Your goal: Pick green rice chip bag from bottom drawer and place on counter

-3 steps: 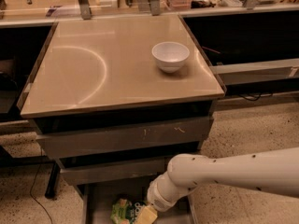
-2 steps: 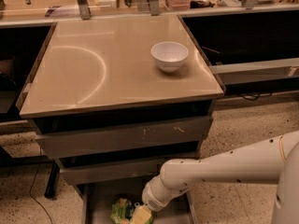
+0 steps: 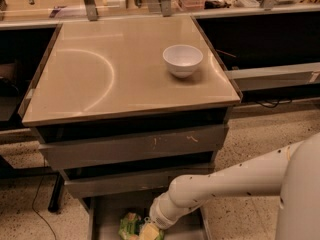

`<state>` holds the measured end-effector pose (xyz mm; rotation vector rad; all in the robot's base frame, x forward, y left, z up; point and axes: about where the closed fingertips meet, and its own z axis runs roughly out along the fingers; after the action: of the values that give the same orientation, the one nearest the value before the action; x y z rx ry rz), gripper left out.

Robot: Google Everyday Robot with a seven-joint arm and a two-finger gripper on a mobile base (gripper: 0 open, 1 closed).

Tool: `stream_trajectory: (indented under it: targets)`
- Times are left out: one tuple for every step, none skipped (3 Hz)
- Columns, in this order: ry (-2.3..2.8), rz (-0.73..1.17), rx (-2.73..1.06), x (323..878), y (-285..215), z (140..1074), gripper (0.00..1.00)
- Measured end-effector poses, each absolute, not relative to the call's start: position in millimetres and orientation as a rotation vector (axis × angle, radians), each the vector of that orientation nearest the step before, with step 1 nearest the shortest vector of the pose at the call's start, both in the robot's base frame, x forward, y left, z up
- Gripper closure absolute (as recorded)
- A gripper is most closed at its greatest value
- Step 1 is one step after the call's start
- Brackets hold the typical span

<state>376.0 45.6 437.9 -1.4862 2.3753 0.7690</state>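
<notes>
Green rice chip bag (image 3: 129, 226) lies in the bottom drawer (image 3: 106, 215), at six o'clock from the counter (image 3: 110, 79) and cut off by the lower edge of the view. My gripper (image 3: 151, 230) is down in the drawer at the bag's three o'clock, right against it; whether it is closed on the bag I cannot tell. I judge the bag light, soft and crinkly, with slick film that may slide or crumple and chips inside that could crack under a hard squeeze. A gentle pinch on a raised fold or the sealed edge looks best. The drawer is a shallow grey metal tray with thin rails. Above it, the counter is glossy, flat and beige, with a smooth white bowl (image 3: 183, 59) at its two o'clock.
</notes>
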Motion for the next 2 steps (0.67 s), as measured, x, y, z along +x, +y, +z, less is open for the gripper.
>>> stream_trajectory:
  targets:
    - [2.308, 0.774, -1.486, 388, 58, 410, 0.00]
    - [2.232, 0.774, -1.502, 398, 73, 348, 0.00]
